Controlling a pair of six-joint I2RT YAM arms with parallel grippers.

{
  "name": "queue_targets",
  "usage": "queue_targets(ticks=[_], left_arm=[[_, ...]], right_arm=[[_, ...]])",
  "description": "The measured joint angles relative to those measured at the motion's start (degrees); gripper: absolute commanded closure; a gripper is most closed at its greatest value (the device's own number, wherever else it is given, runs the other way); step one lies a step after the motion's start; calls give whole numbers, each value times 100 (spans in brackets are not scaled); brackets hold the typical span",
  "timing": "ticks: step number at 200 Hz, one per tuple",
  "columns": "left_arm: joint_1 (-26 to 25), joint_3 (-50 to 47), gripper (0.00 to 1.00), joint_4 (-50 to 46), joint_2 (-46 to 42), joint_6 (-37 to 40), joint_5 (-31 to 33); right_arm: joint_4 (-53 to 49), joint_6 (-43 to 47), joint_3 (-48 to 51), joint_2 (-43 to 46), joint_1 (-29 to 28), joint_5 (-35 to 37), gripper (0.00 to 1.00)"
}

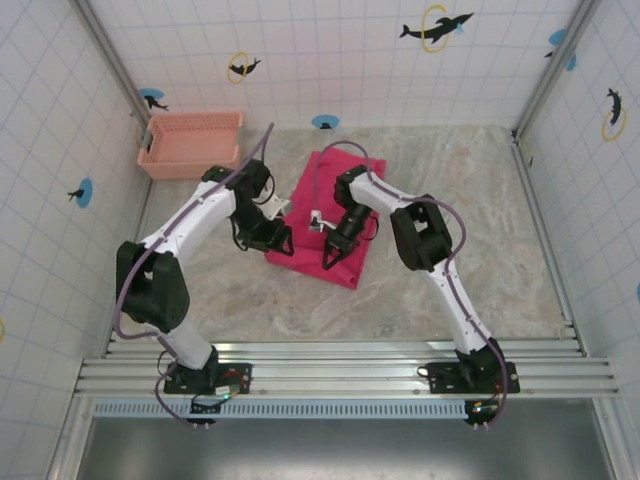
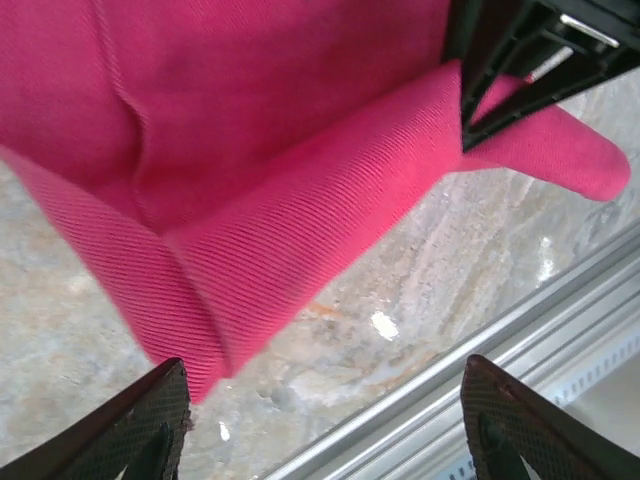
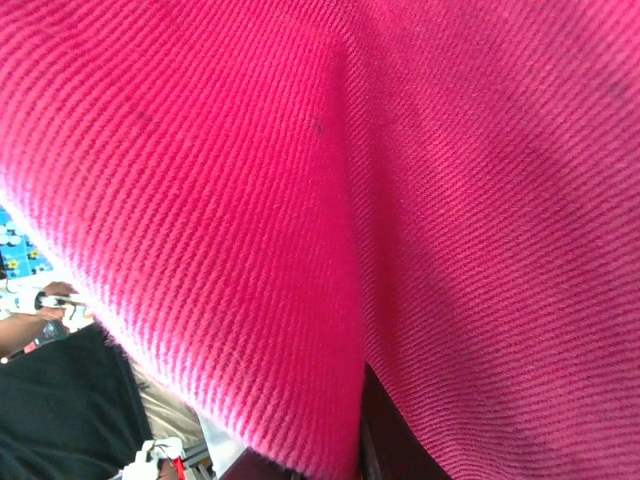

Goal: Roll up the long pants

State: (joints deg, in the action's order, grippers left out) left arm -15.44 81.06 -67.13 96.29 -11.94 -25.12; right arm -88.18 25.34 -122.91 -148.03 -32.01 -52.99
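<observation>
The magenta-pink soft cloth trousers (image 1: pixel 350 270) are seen plain, finely twill-ribbed; the pale salmon slotted plastic basket (image 1: pixel 190 160) is unpatterned; the marbled tabletop (image 1: pixel 470 220) is veined grey-beige.

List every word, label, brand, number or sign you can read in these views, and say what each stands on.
No text can be read in any view.
wall stickers: dolphin and fish shapes with rings, no letters.
the long pants: plain cloth, no label showing.
basket: no marking visible.
blurred clutter past the cloth edge: too blurred to read.
</observation>
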Motion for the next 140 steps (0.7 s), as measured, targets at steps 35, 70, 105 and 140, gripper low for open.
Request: queue_targets(ticks=[35, 70, 105, 140], left_arm=[[-317, -72, 3, 85, -208, 356, 671], [-890, -219, 3, 472, -407, 1161, 1858], [-1045, -232, 3, 811, -37, 1827, 2929], [-1043, -197, 13, 1117, 651, 2319, 3412]], right_arm=[[0, -7, -103, -55, 13, -262, 88], [-2, -4, -114, -74, 33, -463, 88], [-2, 0, -114, -90, 39, -603, 88], [2, 11, -114, -90, 55, -761, 88]])
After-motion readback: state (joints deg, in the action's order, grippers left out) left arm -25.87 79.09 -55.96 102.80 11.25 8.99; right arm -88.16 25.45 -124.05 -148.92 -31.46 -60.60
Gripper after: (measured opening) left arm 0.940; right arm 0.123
